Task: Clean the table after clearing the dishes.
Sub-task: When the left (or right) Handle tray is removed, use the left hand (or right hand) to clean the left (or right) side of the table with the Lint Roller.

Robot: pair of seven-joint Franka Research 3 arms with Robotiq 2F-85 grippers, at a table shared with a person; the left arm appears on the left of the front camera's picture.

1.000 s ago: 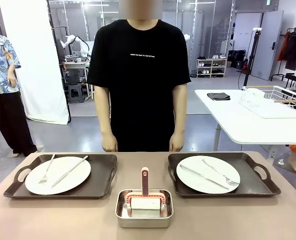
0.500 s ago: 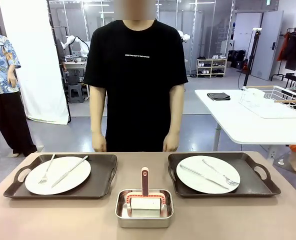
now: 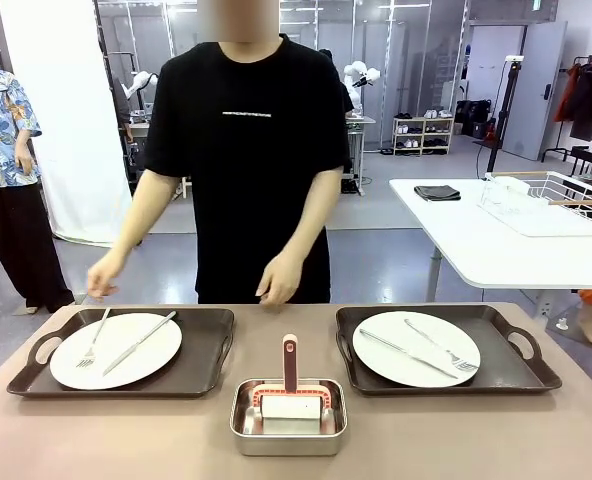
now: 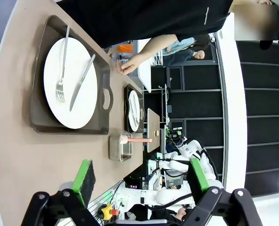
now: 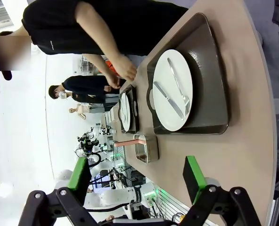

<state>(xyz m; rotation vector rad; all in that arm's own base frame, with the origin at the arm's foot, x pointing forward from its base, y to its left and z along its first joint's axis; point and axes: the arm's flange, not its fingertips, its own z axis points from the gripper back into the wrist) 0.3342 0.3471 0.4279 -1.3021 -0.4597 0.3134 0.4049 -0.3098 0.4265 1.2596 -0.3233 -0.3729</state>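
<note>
1. Now your table (image 3: 126,440) carries the dishes (image 3: 116,365) on a left tray (image 3: 211,355) and a right tray (image 3: 501,365), a steel pan (image 3: 288,440) between them; a white table (image 3: 476,250) stands beyond.
2. The person's hands (image 3: 276,285) hover over the far edge.
3. Your left gripper (image 4: 142,175) and right gripper (image 5: 135,174) hang wide apart, empty.

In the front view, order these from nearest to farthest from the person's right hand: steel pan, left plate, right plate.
1. Left plate, on the left tray, just by the person's right hand.
2. Steel pan, middle, robot's side.
3. Right plate, on the right tray.
</note>
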